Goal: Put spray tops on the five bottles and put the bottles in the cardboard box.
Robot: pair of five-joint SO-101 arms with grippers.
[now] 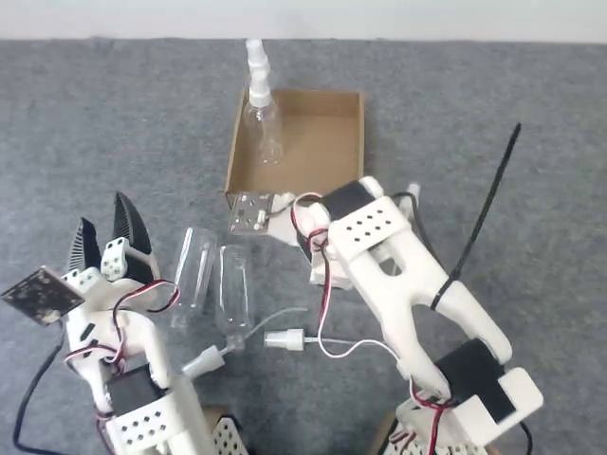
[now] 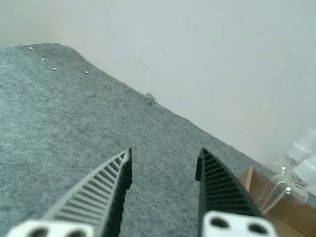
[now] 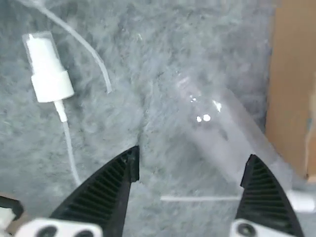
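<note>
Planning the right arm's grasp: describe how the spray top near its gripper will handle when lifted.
The spray top looks small and plastic, so probably light. Its thin tube curves along the carpet, so it will likely flop and trail. Lying sideways, it may roll if nudged.

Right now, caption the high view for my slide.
Two capped bottles in the cardboard box, with two uncapped bottles and two loose spray tops lying on the grey carpet in front.
</note>
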